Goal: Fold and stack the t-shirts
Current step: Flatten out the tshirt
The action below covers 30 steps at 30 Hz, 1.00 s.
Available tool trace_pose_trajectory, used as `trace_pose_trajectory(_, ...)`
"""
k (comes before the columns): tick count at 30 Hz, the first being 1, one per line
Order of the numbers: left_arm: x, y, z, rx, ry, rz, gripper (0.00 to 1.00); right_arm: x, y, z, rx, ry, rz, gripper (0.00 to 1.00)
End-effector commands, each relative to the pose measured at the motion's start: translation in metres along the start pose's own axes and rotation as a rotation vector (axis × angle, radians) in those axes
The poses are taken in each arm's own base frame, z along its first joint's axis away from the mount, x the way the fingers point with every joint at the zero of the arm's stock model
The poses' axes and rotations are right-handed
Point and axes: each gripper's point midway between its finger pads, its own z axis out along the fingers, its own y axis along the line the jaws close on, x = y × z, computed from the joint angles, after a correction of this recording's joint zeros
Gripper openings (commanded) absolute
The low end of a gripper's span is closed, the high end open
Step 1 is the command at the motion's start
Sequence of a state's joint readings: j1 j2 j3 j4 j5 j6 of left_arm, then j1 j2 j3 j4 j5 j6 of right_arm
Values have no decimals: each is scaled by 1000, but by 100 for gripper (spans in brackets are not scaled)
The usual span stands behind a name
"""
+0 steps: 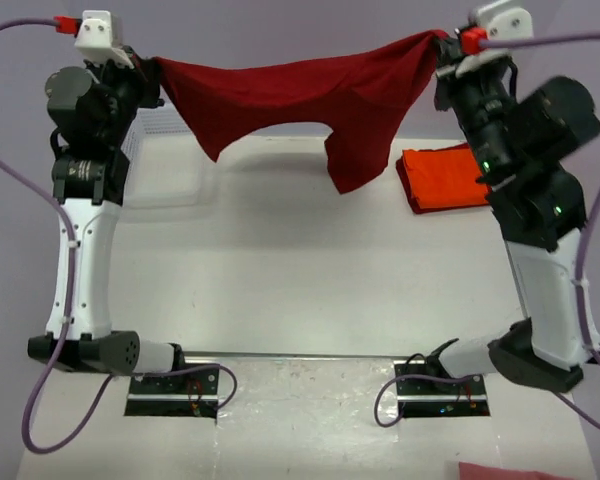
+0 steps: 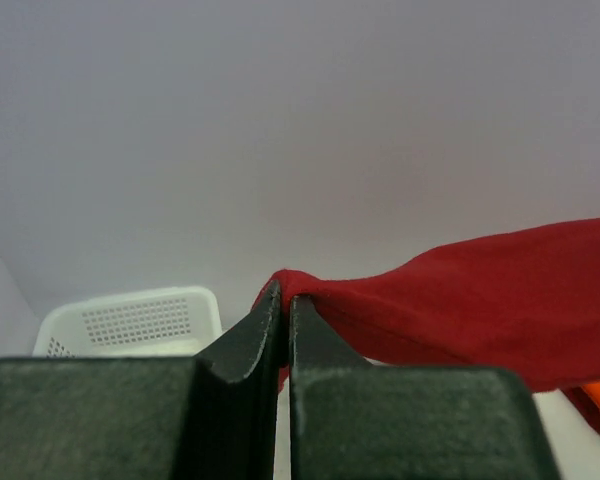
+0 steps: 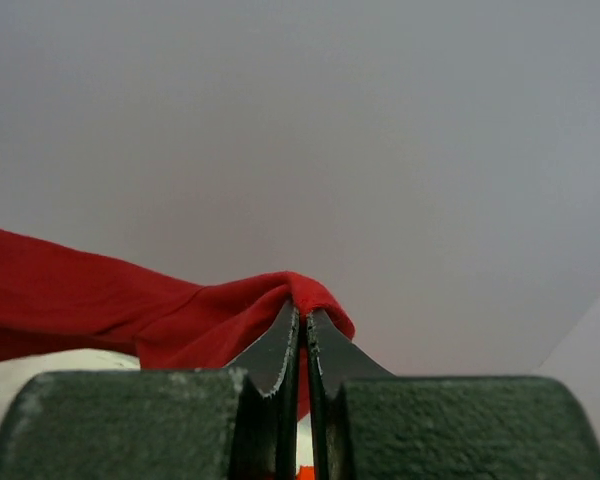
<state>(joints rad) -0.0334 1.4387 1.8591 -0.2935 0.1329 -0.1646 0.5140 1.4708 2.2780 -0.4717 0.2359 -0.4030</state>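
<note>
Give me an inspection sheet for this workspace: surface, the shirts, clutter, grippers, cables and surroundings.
Surface: white table, with a metal strip at the near edge by the arm bases.
Job's things: crimson t-shirt hangs in the air between both grippers, sagging in the middle; orange t-shirt lies folded at the far right.
Clutter: white mesh basket at the far left; pinkish cloth scrap at the near right edge.
Grippers: left gripper and right gripper are each shut on a corner of the crimson t-shirt.
Cables: purple cables run along both arms.
Surroundings: plain pale wall; nothing else seen.
</note>
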Motion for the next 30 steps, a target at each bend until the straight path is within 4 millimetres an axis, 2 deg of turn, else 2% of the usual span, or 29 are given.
trace_pose_trajectory(1, -62, -27, -56, 84, -173, 18, 0, -80, -35, -84, 52, -217, 26, 0)
trace_pose_trajectory(2, -68, -33, -74, 100, -190, 13, 0, -82, -39, -94, 67, -215, 39, 0)
trace_pose_trajectory(3, -69, -36, -84, 109, -190, -8, 0, -87, -42, -104, 65, -220, 55, 0)
trace_pose_trajectory(4, -71, -42, -93, 130, -186, -16, 0, -96, -36, -114, 28, -242, 64, 0)
trace_pose_trajectory(5, -83, -47, -112, 143, -210, -23, 0, -98, -52, -129, 71, -236, 91, 0)
trace_pose_trajectory(6, -80, -51, -122, 154, -183, -52, 0, -105, -59, -138, 78, -254, 115, 0)
trace_pose_trajectory(7, -96, -64, -144, 202, -215, -49, 0, -114, -53, -145, 27, -277, 124, 0)
trace_pose_trajectory(8, -104, -69, -157, 220, -229, -54, 0, -117, -63, -153, 32, -286, 146, 0)
trace_pose_trajectory(9, -107, -74, -168, 234, -224, -84, 0, -116, -78, -156, 96, -268, 207, 0)
trace_pose_trajectory(10, -128, -83, -190, 263, -271, -79, 0, -121, -75, -157, 67, -275, 166, 0)
trace_pose_trajectory(12, -136, -90, -208, 285, -263, -106, 0, -124, -79, -153, 134, -247, 129, 0)
trace_pose_trajectory(13, -154, -95, -224, 299, -303, -95, 0, -127, -77, -152, 139, -249, 132, 0)
trace_pose_trajectory(14, -158, -97, -229, 302, -308, -96, 0, -132, -73, -150, 131, -255, 140, 0)
trace_pose_trajectory(16, -156, -96, -232, 293, -300, -109, 0, -144, -49, -144, 76, -276, 130, 0)
trace_pose_trajectory(18, -145, -93, -222, 288, -278, -120, 0, -148, -28, -141, 49, -294, 105, 0)
trace_pose_trajectory(19, -121, -89, -204, 281, -216, -137, 0, -150, -22, -140, 39, -315, 115, 0)
trace_pose_trajectory(20, -106, -87, -192, 280, -184, -151, 0, -148, -16, -140, 33, -321, 111, 0)
trace_pose_trajectory(21, -98, -86, -180, 287, -182, -164, 0, -142, 2, -137, 0, -311, 61, 0)
trace_pose_trajectory(22, -55, -79, -153, 279, -86, -192, 0, -130, -4, -130, 33, -281, 96, 0)
trace_pose_trajectory(23, -35, -75, -139, 271, -51, -208, 0, -124, 2, -124, 24, -283, 90, 0)
trace_pose_trajectory(24, -20, -67, -125, 236, -43, -216, 0, -88, 18, -105, 34, -198, 60, 0)
trace_pose_trajectory(25, 30, -56, -104, 204, 51, -240, 0, -74, 13, -104, 47, -189, 68, 0)
trace_pose_trajectory(26, 45, -51, -94, 191, 59, -246, 0, -58, 24, -96, 29, -180, 61, 0)
trace_pose_trajectory(27, 63, -41, -84, 141, 71, -254, 0, -10, 41, -79, 34, -88, 47, 0)
trace_pose_trajectory(28, 118, -32, -73, 102, 156, -273, 0, 12, 47, -73, 31, -53, 51, 0)
trace_pose_trajectory(29, 140, -30, -65, 89, 174, -277, 0, 35, 52, -68, 33, -17, 59, 0)
trace_pose_trajectory(30, 159, -24, -57, 55, 185, -276, 0, 88, 64, -55, 35, 53, 60, 0)
